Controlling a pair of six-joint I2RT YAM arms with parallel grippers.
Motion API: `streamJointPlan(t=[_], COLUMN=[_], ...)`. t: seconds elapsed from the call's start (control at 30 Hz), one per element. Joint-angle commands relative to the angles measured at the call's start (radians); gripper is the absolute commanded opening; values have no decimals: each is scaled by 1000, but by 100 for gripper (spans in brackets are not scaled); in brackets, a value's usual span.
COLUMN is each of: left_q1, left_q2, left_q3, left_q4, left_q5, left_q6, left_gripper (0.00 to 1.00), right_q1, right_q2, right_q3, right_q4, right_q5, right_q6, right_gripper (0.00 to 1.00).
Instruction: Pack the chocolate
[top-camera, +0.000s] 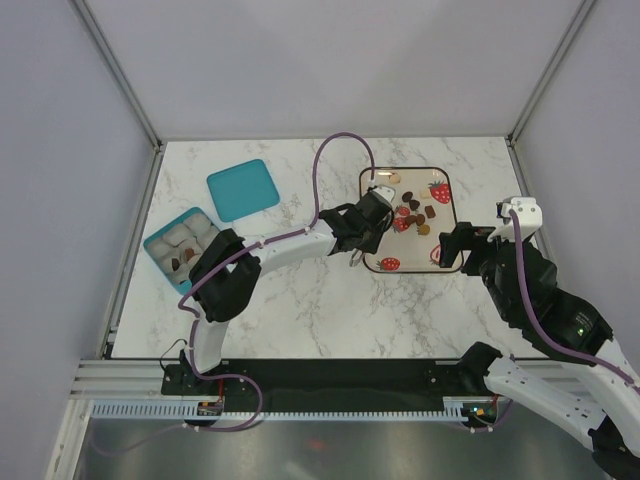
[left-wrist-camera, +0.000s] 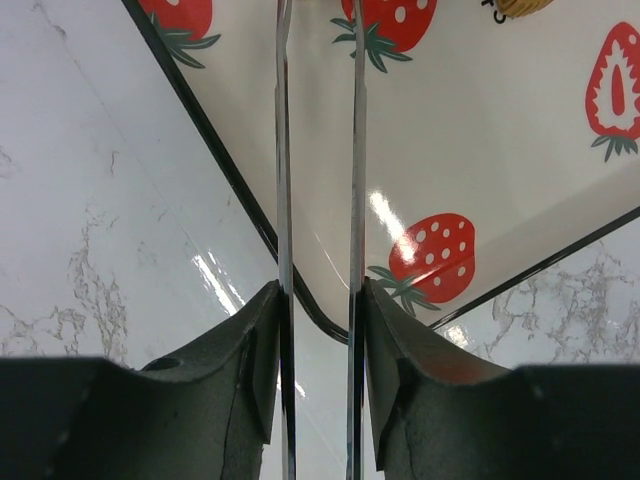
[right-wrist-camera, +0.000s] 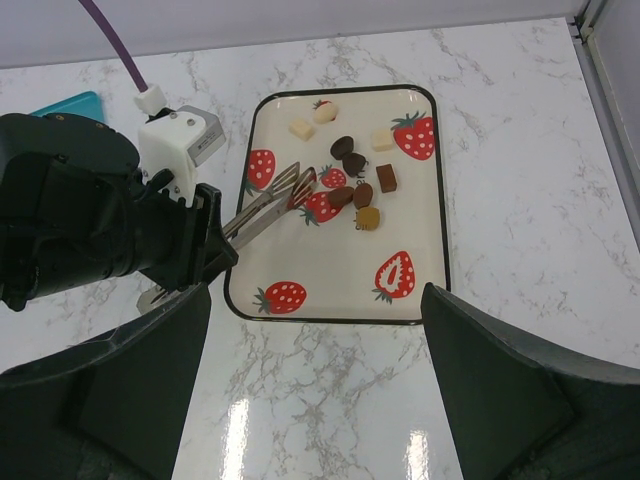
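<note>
Several pieces of chocolate (right-wrist-camera: 363, 195), dark brown, mid brown and cream, lie in the far half of a strawberry-print tray (right-wrist-camera: 330, 300). My left gripper (left-wrist-camera: 320, 300) is shut on silver tongs (right-wrist-camera: 268, 207), one arm against each pad. The tong tips hover over the tray just left of the pieces, a little apart, with nothing between them. In the top view the left gripper (top-camera: 372, 215) hangs above the tray's (top-camera: 410, 252) left side. My right gripper (right-wrist-camera: 315, 300) stands open and empty above the marble, near the tray's right side.
A teal box (top-camera: 183, 245) with divided cells, a few holding chocolate, sits at the left of the table. Its teal lid (top-camera: 243, 189) lies apart, further back. Grey walls close in the table on three sides.
</note>
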Motion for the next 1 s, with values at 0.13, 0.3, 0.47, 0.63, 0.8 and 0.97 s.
streamJointPlan(t=[0.13,0.3,0.47,0.63,0.8,0.97], left_q1=[-9,-9,-9,-6,3,37], left_q2=[-72,-127,-171,-226,-291,-401], left_q3=[-1,-11,-11,-17,-35,-133], left_q4=[-31,-46,-66,-98,-152,-212], left_q5=[-16,-4,2,-4,-60,-131], left_q6=[-7,-18,-38,-58,-58,-70], left_gripper=[40,40,39,39,39,39], right_q1=[6,5,6,5,6,6], right_q2=[-21,-28,-29,-26,-28,-32], right_q3=[-10,-15,-9,-13,-16,-36], right_q4=[5,6,6,9,14,31], right_q5=[13,1,-1,-10,-24,-37], right_q6=[17,25,30,36,42,44], right_gripper=[95,95,95,95,95,95])
